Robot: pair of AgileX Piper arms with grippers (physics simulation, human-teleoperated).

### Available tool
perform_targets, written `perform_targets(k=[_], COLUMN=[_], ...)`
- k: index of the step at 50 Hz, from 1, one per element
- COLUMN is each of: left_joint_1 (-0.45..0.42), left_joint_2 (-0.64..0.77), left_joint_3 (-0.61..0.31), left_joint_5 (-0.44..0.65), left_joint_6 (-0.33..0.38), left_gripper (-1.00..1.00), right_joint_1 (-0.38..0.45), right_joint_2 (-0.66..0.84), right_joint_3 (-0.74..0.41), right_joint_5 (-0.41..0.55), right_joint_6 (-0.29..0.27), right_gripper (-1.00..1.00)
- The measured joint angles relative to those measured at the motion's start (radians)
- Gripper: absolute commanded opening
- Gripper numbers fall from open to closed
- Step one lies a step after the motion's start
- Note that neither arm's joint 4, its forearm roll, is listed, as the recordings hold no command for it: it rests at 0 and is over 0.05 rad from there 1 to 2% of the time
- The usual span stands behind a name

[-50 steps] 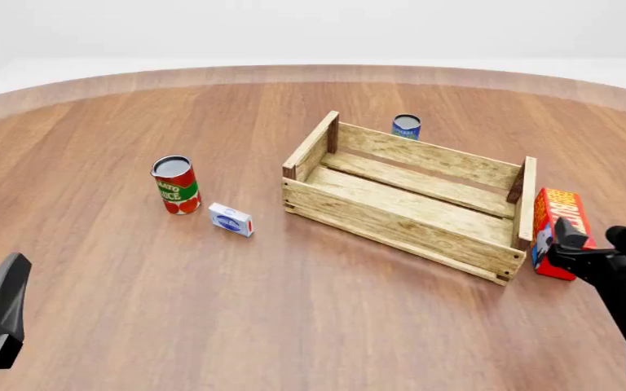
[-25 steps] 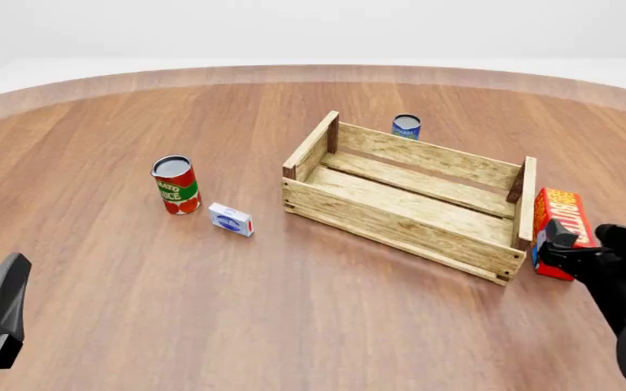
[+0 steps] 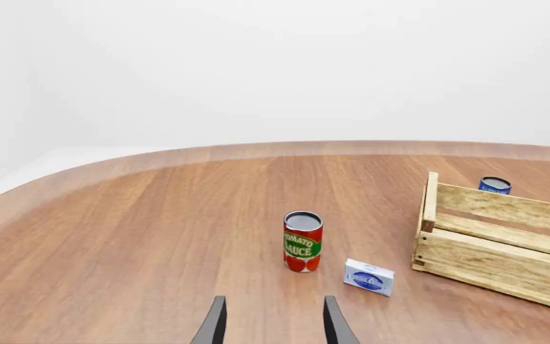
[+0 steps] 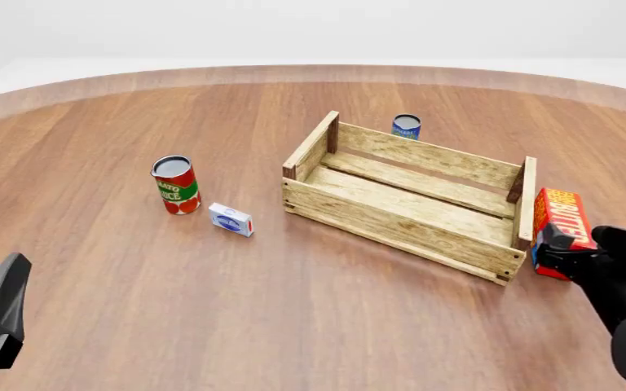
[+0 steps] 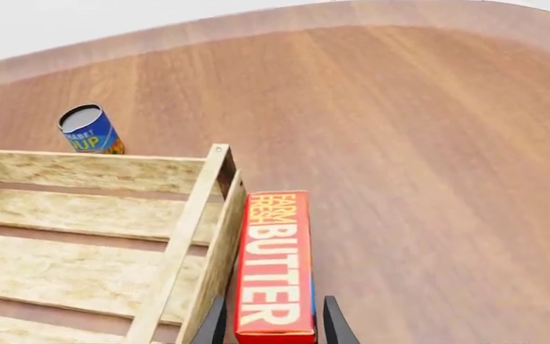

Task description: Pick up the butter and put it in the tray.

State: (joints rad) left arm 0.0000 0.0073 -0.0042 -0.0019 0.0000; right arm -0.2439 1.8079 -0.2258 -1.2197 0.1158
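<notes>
Right gripper sits at the near end of the butter, a finger on each side of the carton; whether they pinch it, I cannot tell. The butter lies on the table just beside the tray's right end wall, outside it. Left gripper hangs spread apart, well left of the tray.

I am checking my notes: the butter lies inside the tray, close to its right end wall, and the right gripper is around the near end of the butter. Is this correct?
Not quite. The butter lies outside the tray, on the table beside that end wall, as the right wrist view shows. The rest holds: the right gripper does straddle the carton's near end.
</notes>
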Motion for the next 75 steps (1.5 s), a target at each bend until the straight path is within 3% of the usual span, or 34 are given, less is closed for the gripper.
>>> perform_targets(k=[51, 52, 75], left_joint_1=[0.0, 0.0, 0.0], left_joint_2=[0.0, 0.0, 0.0], left_joint_3=[0.0, 0.0, 0.0], left_joint_5=[0.0, 0.0, 0.0], left_joint_6=[0.0, 0.0, 0.0], left_gripper=[1.0, 1.0, 1.0], right_joint_1=[0.017, 0.017, 0.026], right_joint_2=[0.124, 0.124, 0.105], right_joint_3=[-0.061, -0.061, -0.046], right_joint_5=[0.0, 0.0, 0.001], right_joint_6=[0.057, 0.058, 0.044], right_gripper=[1.0, -1.0, -1.0])
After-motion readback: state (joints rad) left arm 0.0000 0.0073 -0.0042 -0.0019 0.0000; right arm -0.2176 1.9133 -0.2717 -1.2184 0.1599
